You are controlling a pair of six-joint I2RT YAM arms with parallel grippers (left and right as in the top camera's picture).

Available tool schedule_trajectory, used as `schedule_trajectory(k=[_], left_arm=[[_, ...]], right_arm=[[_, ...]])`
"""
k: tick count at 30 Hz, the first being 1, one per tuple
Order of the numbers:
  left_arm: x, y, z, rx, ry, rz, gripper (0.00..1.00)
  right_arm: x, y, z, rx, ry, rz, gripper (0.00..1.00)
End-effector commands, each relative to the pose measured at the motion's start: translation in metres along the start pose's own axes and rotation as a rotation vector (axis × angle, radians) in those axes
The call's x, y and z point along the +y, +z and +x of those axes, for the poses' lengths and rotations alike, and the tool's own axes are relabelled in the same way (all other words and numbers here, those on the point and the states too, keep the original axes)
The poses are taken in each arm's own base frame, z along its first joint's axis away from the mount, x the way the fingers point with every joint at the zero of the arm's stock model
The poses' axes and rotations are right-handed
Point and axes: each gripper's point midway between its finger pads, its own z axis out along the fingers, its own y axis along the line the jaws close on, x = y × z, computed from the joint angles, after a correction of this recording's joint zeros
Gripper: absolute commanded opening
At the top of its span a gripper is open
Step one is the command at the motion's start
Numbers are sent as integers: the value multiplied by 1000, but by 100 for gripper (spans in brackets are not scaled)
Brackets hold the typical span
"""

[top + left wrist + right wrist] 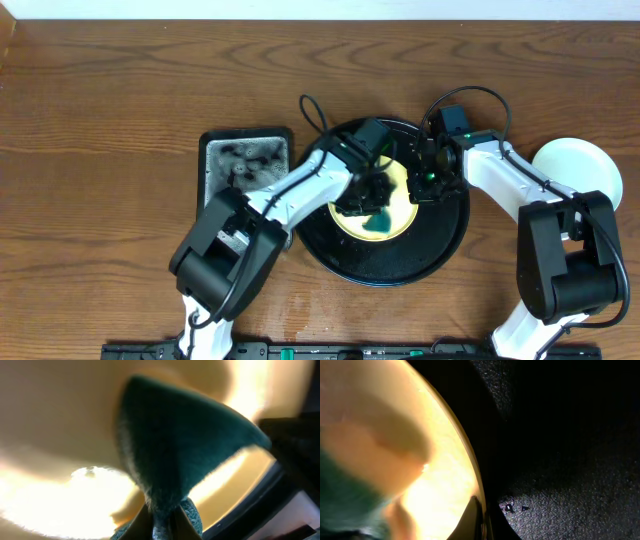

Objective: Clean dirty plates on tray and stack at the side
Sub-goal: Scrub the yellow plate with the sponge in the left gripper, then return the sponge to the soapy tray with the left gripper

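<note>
The pale yellow plate (pixel 402 208) lies on the large round black tray (pixel 440 238). My left gripper (pixel 366 196) is shut on a green sponge (pixel 379 226) and holds it over the plate. In the left wrist view the sponge (pixel 180 435) fans out from the jaws (pixel 162 522) over the yellow plate (pixel 60 420). My right gripper (pixel 426 184) is shut on the plate's right rim. In the right wrist view its fingers (pixel 480 521) pinch the rim of the plate (pixel 437 485) over the tray floor (pixel 570 460). A pale plate (pixel 576 170) sits on the table at the far right.
A smaller rectangular black tray (pixel 246 158) with foamy water stands left of the round tray, under the left arm. Two small dark specks (pixel 509 508) lie on the tray floor near the right fingers. Both arms cross over the round tray.
</note>
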Motion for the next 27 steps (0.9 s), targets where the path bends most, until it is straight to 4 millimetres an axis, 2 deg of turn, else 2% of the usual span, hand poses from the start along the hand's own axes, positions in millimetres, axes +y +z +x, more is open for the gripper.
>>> schedule_trajectory(k=[1, 3, 6, 10, 13, 16, 23, 25, 27], left_arm=[[11, -34, -12, -22, -39, 31, 8], [17, -64, -19, -72, -32, 38, 7], [36, -111, -24, -183, -26, -17, 8], [82, -172, -25, -354, -38, -190, 8], [117, -200, -23, -422, -84, -308, 8], [142, -199, -20, -404, -112, -352, 8], [190, -146, -25, -335, -140, -400, 8], [200, -137, -25, -328, -158, -404, 8], [204, -137, -27, -329, -172, -405, 10]], right_arm=[[-15, 15, 11, 47, 2, 70, 1], [-15, 14, 11, 48, 2, 70, 1], [-15, 14, 11, 48, 2, 70, 1], [-15, 14, 11, 48, 2, 70, 1], [-15, 15, 11, 47, 2, 70, 1], [-15, 15, 11, 47, 2, 69, 1], [-13, 15, 8, 37, 0, 61, 1], [-13, 15, 8, 39, 0, 61, 1], [-13, 15, 8, 38, 0, 61, 1]])
